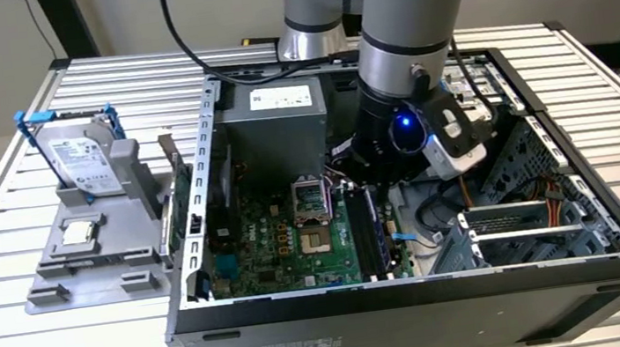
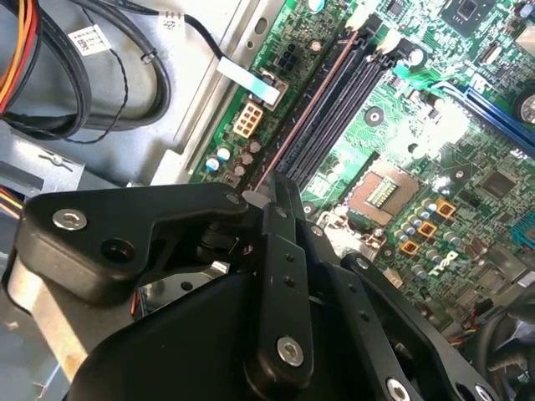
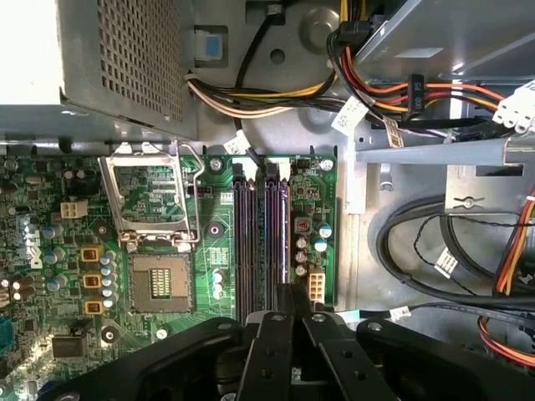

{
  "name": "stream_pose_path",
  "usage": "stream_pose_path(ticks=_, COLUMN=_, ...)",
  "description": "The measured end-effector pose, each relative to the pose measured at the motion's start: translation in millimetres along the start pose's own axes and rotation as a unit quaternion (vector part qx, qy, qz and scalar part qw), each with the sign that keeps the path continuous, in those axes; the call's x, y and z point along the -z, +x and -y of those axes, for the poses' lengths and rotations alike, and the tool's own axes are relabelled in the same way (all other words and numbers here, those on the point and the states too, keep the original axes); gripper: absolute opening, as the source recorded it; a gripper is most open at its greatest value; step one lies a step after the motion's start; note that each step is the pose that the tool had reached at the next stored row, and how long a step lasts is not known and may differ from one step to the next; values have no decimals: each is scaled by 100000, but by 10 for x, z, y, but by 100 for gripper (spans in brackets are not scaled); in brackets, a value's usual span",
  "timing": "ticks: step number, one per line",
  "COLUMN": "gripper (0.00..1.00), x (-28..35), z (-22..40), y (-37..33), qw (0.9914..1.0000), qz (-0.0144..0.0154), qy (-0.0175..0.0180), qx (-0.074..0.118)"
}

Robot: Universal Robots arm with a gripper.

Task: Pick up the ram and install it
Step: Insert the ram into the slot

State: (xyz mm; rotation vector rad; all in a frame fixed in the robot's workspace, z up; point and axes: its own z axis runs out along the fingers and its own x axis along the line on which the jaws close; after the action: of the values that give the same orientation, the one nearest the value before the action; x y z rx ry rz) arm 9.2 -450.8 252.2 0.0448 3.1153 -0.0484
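Note:
The ram [image 2: 322, 104] is a thin dark stick seen edge-on. It stands along the outermost of the black motherboard slots [image 3: 244, 242], beside the white connector and the capacitors. In the exterior view the ram [image 1: 370, 233] rises as a narrow strip inside the open computer case [image 1: 419, 289]. My gripper [image 3: 291, 294] reaches down into the case with its black fingers drawn together over the ram [image 3: 285, 242], one on each side of its line. The second wrist view has my gripper [image 2: 266, 194] meeting the stick's near end. My gripper [image 1: 365, 186] is mostly hidden by the wrist body.
An empty processor socket [image 3: 159, 280] lies next to the slots. A power supply [image 1: 274, 120] fills the case's far end. Cable bundles [image 3: 435, 242] and a drive cage [image 1: 528, 218] crowd the exterior view's right. A grey fixture [image 1: 88, 245] with a hard drive [image 1: 84, 161] stands outside the case.

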Motion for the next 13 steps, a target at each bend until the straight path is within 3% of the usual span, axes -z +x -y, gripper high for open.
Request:
stream_pose_path(ticks=2, gripper=0, x=-1, z=0, y=0, qw=99990, qz=-30, qy=-1385, qx=195)
stream_pose_path(ticks=5, gripper=0, x=-1, z=10, y=-1, qw=99918, qz=-95, qy=-4052, qx=237)
stream_pose_path(ticks=6, gripper=0, x=-2, z=14, y=-1, qw=99906, qz=-100, qy=-4322, qx=345)
stream_pose_path(ticks=10, gripper=0, x=-1, z=16, y=-1, qw=99851, qz=-3, qy=-4393, qx=3223)
stream_pose_path(ticks=13, gripper=0, x=-1, z=17, y=-1, qw=99733, qz=-24, qy=-4430, qx=5798)
